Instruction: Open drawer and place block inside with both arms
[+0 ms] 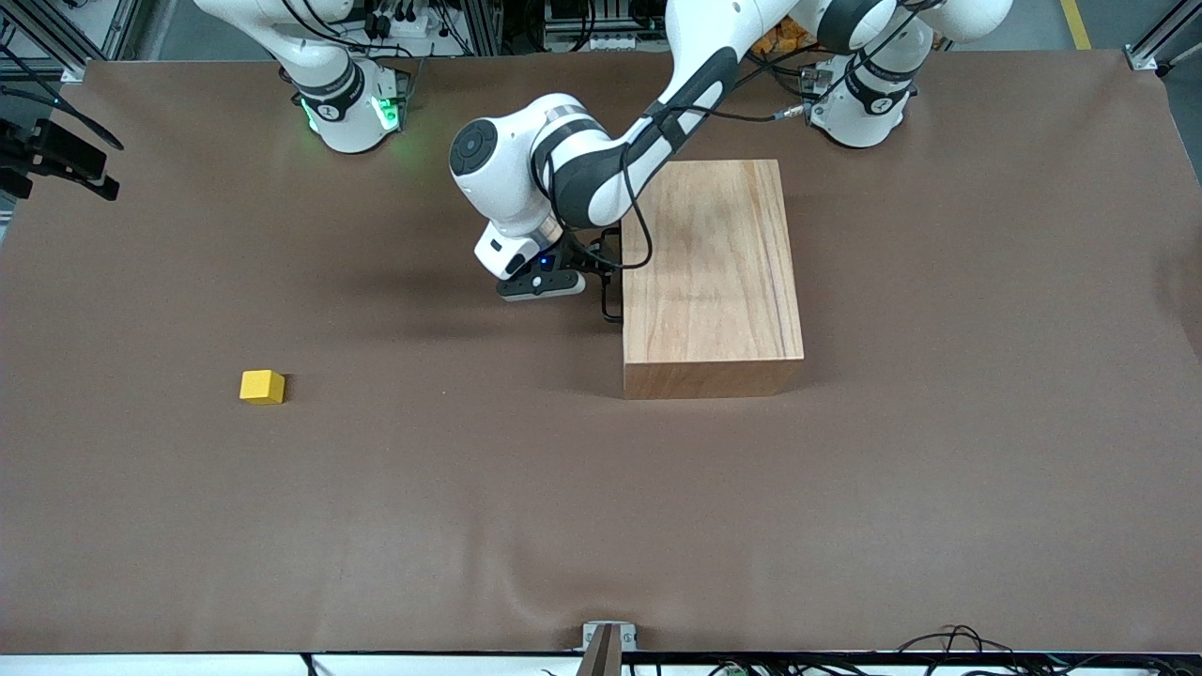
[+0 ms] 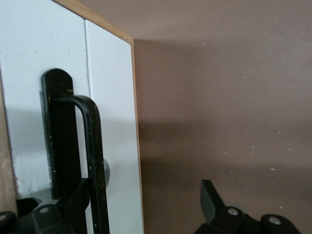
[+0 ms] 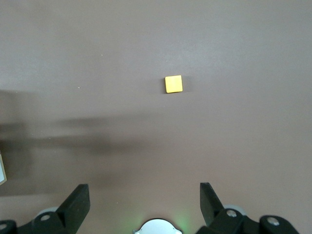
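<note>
The wooden box (image 1: 714, 263) stands mid-table with the drawer shut. Its white front panel (image 2: 112, 122) and black wire handle (image 2: 92, 146) face the right arm's end of the table. My left gripper (image 1: 601, 282) is open at the handle (image 1: 612, 272). In the left wrist view the gripper (image 2: 141, 195) has the handle between its fingers, close to one finger and not clamped. The yellow block (image 1: 262, 386) lies on the table toward the right arm's end, nearer the front camera than the box. My right gripper (image 3: 144, 190) is open and empty, high over its own base, with the block (image 3: 173, 84) in its view.
A brown cloth covers the table (image 1: 601, 526). The black device (image 1: 56, 155) at the right arm's end is my right gripper, held high over the table. A small metal bracket (image 1: 608, 638) is on the table's near edge. The right arm's base (image 1: 349, 113) glows green.
</note>
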You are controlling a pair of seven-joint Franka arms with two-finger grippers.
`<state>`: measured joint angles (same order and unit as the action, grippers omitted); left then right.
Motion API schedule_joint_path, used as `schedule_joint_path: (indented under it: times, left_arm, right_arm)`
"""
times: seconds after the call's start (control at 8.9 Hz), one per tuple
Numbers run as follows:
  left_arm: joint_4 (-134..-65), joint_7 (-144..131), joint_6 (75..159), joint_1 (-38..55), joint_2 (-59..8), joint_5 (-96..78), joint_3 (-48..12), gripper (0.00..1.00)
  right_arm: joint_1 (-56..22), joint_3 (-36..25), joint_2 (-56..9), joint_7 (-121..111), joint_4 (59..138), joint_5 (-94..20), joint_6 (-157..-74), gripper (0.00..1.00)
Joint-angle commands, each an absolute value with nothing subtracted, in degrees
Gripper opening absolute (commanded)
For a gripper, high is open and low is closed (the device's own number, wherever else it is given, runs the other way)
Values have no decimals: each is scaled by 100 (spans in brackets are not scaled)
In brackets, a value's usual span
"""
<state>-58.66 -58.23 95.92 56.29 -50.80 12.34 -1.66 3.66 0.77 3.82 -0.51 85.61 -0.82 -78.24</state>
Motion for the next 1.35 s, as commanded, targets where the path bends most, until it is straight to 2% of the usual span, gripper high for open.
schedule_joint_path:
  times: [0.0,0.56,0.9,1.24]
  left_arm:
    - [-5704,-5889,9650,5678,-5282,1195,-105,100]
    - [-5687,-5897,9817,5809,-5247,1195,-79,100]
    - [-5687,-5897,10308,5915,-5273,1195,-79,100]
    - [-5687,-5889,10423,5924,-5265,1195,-88,100]
  right_arm:
    - [422,105,316,9,8438,-141,-7770,100]
    - [422,105,316,9,8438,-141,-7770,100]
    - [422,105,316,9,8438,-141,-7761,100]
    - [422,105,316,9,8438,-141,-7769,100]
